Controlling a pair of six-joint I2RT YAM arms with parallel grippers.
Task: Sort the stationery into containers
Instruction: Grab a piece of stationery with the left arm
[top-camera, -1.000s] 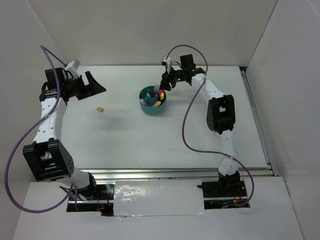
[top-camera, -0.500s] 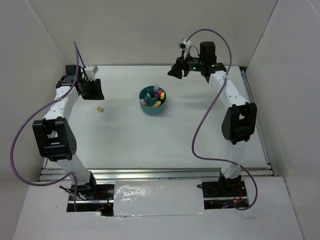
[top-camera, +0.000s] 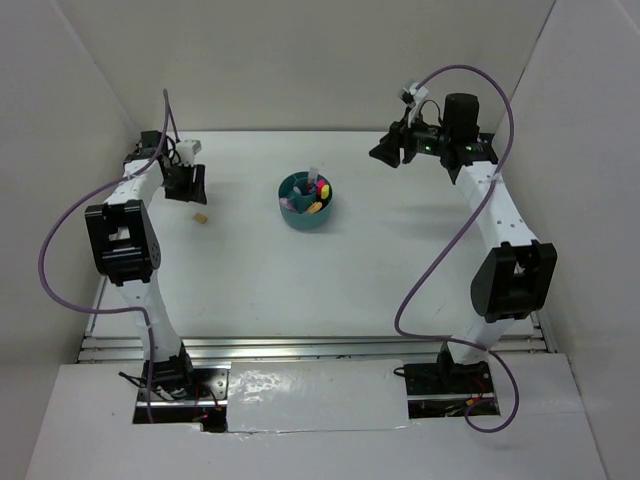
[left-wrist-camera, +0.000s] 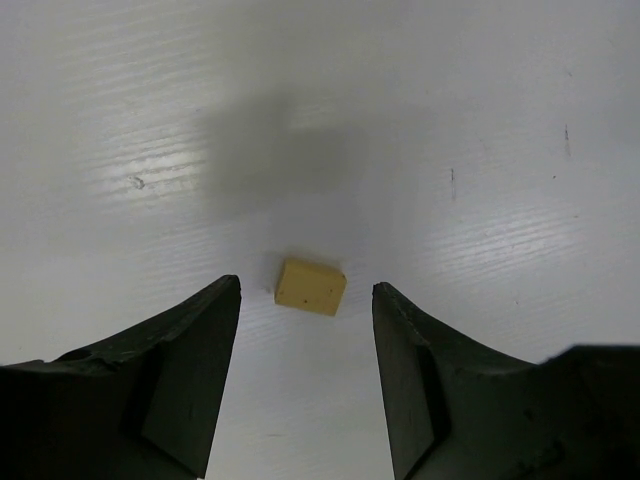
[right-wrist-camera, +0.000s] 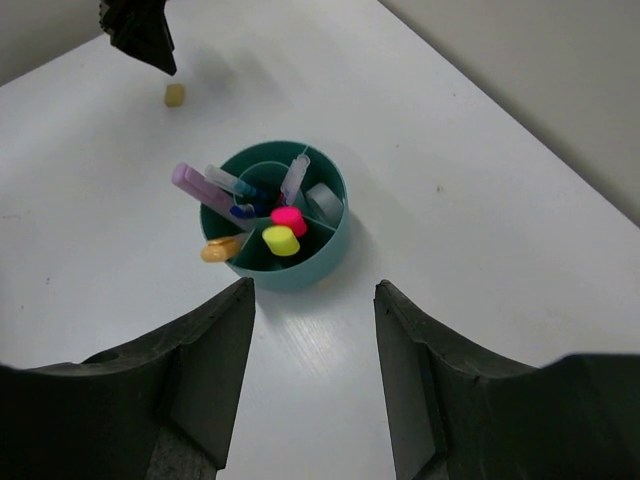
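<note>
Logged left gripper (top-camera: 190, 185) open above tan eraser (left-wrist-camera: 311, 286), fingers either side, no contact. Logged right gripper (top-camera: 384, 152) open, empty, well apart from teal organizer (right-wrist-camera: 300, 275).

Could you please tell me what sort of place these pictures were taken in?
Probably a lab robot test cell: a white table boxed in by plain white panels, a left arm and right arm bolted at its near edge, and a teal desk organizer and tan eraser as props.

Tan eraser (left-wrist-camera: 311, 287), teal organizer (right-wrist-camera: 296, 274) — pink cap (right-wrist-camera: 288, 219), yellow cap (right-wrist-camera: 281, 241), lilac stick (right-wrist-camera: 199, 186) — white table (top-camera: 400, 260)
</note>
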